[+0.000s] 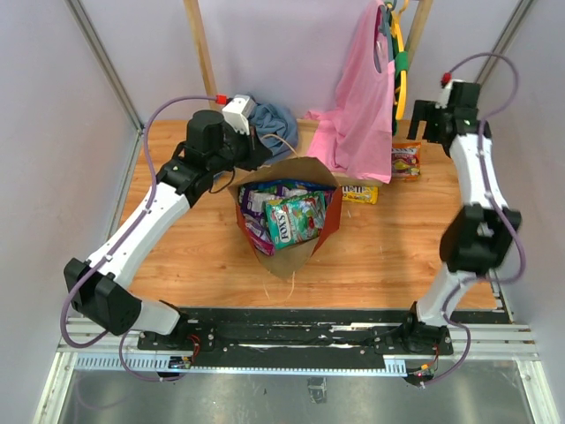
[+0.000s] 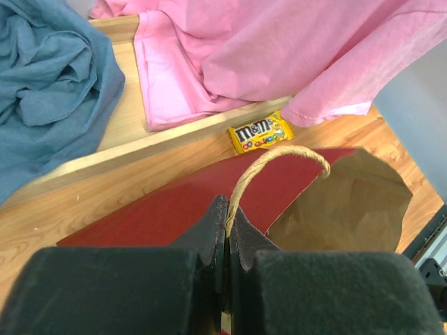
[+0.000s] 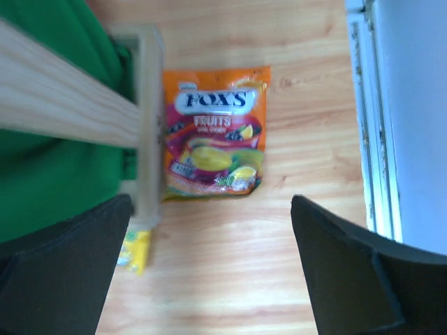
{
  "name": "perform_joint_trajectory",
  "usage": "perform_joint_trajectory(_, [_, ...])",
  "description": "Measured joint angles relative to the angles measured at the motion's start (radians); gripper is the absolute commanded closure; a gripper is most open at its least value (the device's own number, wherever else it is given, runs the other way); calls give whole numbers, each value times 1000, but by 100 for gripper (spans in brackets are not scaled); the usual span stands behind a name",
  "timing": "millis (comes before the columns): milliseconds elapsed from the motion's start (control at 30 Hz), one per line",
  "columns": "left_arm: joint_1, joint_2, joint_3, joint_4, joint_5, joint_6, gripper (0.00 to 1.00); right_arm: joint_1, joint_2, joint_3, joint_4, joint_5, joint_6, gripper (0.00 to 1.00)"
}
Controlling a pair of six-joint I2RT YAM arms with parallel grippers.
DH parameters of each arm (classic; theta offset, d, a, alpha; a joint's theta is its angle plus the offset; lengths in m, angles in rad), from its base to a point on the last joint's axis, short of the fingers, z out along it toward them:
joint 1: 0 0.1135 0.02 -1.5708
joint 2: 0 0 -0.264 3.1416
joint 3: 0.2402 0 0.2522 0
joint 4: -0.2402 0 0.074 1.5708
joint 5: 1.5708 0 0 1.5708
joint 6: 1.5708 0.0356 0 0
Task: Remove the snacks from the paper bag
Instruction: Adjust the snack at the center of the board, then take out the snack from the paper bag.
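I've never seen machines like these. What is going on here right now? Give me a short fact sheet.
left gripper: shut on the twine handle of the paper bag
right gripper: open, over the orange Fox's packet, not touching it
in the bag: many colourful packets
out of the bag: Fox's packet and yellow M&M's packet, both lying on the table
nearby: pink garment hanging, blue-grey cloth at the back

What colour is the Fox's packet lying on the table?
The Fox's packet is mostly orange, with fruit pictures; the right wrist view shows it best.
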Motion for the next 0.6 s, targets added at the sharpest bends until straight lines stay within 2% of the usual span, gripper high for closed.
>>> perform_joint_trajectory(100, [0,-4,-45,35,10,-26,96,-3,-340,-338,226,9,167,1])
perform_joint_trajectory(200, [0,-5,-59,38,10,-44,96,38,-661,-681,461,84,284,1])
perform_joint_trajectory(267, [0,-11,-59,46,10,-50,96,126,-838,-880,632,170,307,1])
perform_joint_trajectory(367, [0,-28,-60,54,11,-55,96,285,-1005,-1085,833,225,275,5])
perform_joint_trajectory(467, [0,-57,-87,77,22,-61,95,364,-1047,-1113,921,133,212,5])
perform_joint_trajectory(600, [-1,-74,-120,113,59,-55,94,378,-887,-833,820,-213,126,10])
